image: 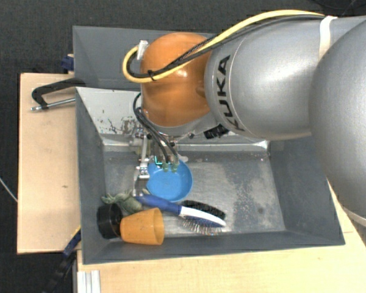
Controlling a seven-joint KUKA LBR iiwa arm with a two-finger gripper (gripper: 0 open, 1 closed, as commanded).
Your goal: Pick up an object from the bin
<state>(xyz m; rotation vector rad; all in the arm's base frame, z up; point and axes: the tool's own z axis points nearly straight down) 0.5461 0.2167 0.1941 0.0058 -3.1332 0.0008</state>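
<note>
My gripper hangs low in the bin's left half, under the orange wrist cover. Its tip is at the upper left rim of a round blue dish that lies on the bin floor. Whether it touches the dish is hidden. Just below the dish lies a brush with a blue and white handle and black bristles. A small green crumpled thing lies to the dish's lower left.
An orange cup lies on its side at the front wall, with a black round thing against its left. The arm covers the back right of the bin. The bin floor to the right of the brush is bare metal.
</note>
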